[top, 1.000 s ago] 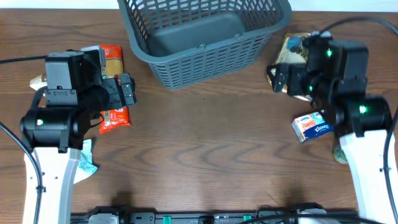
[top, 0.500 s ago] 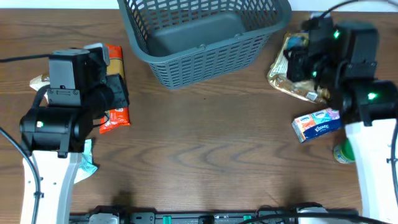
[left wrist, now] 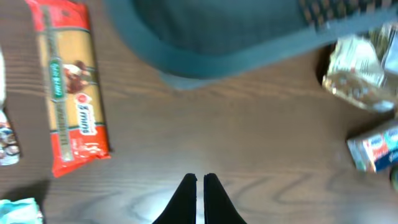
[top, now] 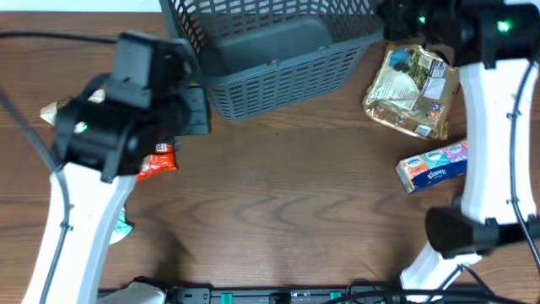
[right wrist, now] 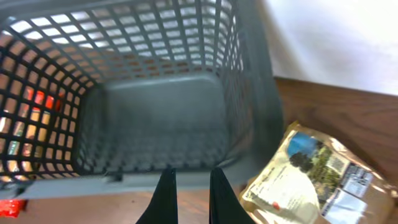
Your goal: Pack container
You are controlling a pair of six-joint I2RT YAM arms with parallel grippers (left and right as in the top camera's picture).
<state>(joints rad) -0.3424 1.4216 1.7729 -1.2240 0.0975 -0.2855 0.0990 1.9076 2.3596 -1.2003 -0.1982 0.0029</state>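
the container [top: 278, 80] sat at the far edge of the table [top: 278, 194]. the right gripper [right wrist: 191, 190] hung above it, fingers spread and holding nothing, and in the wrist view its tips lined up with the basket's near rim. a printed pouch [right wrist: 311, 177] lay just beside the right wall. the left gripper [left wrist: 199, 186] was pressed nearly together, pinching nothing, over the table just short of the container's front wall. a red pasta packet [left wrist: 68, 87] lay off to its left.
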